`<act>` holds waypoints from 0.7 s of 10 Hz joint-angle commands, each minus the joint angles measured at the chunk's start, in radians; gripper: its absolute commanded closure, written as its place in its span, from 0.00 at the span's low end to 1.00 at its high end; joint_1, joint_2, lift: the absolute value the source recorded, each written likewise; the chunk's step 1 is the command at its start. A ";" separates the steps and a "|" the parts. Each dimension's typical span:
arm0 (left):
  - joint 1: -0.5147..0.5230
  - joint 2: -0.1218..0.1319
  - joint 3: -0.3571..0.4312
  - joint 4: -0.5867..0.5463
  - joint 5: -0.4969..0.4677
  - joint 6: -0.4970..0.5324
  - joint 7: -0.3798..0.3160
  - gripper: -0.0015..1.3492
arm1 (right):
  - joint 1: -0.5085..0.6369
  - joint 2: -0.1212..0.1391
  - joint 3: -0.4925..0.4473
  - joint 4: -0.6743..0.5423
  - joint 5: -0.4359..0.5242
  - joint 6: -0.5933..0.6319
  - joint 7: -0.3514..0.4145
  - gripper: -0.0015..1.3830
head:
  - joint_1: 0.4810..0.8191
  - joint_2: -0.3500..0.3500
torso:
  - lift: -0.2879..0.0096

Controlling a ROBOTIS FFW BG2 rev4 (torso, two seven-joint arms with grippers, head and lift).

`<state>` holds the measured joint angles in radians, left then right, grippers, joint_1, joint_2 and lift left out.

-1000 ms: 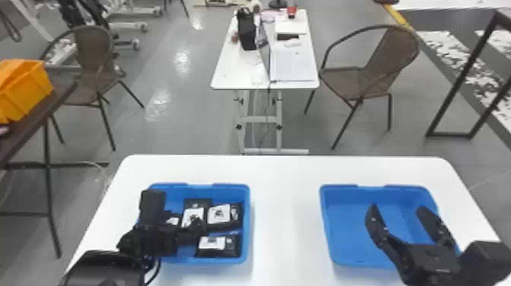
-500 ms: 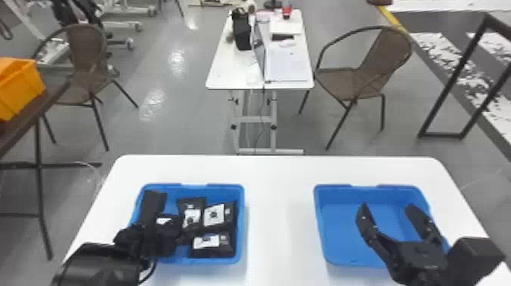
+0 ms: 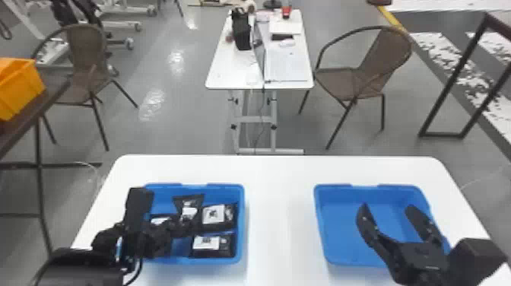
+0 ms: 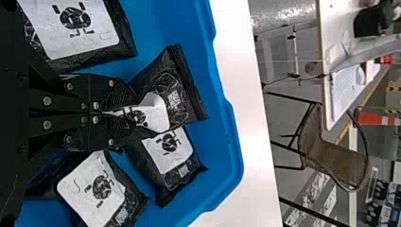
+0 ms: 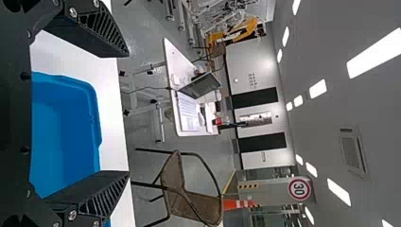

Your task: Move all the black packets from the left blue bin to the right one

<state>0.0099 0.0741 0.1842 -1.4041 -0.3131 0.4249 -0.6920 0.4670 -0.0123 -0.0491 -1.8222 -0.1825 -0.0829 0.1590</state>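
Head view: the white tabletop carries two blue bins, the right bin set well apart from the left bin, a strip of tabletop between. Over the right bin hangs the right gripper, its fingers spread with nothing between them; of the two, it is nearer to where the packets must go. Inside the left bin's outline, the left gripper has its fingers clenched on the near part of a black packet, crumpling its white label. That packet's long axis runs on from the fingers, sealed end toward the bin's far wall and skewed a little to the robot's left. I cannot tell whether it is off the bin floor. Three more are plain to see: the left packet, the far right packet, partly overlapped in the wrist view, and the near right packet. The coming move, I judge, is a lift over the wall, then a carry rightward; the neighbour could drag along.
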 commanded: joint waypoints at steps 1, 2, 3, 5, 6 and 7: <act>0.082 -0.007 -0.008 -0.193 -0.015 0.015 -0.008 0.88 | 0.001 -0.002 -0.002 0.001 -0.006 0.000 0.005 0.10 | 0.63 0.56 | 0.97; 0.093 -0.016 -0.031 -0.256 -0.027 0.000 -0.040 0.88 | -0.001 -0.003 -0.003 0.001 -0.014 0.000 0.017 0.10 | 0.63 0.56 | 0.97; 0.073 -0.025 -0.062 -0.270 -0.030 -0.058 -0.093 0.88 | -0.011 -0.011 -0.002 0.001 -0.029 0.006 0.036 0.10 | 0.63 0.54 | 0.97; 0.016 -0.045 -0.111 -0.245 -0.018 -0.170 -0.155 0.88 | -0.068 -0.018 0.000 0.004 -0.026 0.042 0.114 0.10 | 0.63 0.45 | 0.97; -0.027 -0.047 -0.127 -0.184 0.023 -0.199 -0.187 0.88 | -0.087 -0.018 0.003 0.011 -0.028 0.046 0.132 0.10 | 0.63 0.43 | 0.97; -0.065 -0.040 -0.149 -0.133 0.063 -0.216 -0.212 0.88 | -0.105 -0.018 0.009 0.015 -0.029 0.057 0.149 0.10 | 0.63 0.40 | 0.97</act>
<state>-0.0345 0.0310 0.0462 -1.5650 -0.2706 0.2178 -0.9010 0.3723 -0.0306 -0.0429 -1.8095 -0.2102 -0.0316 0.3104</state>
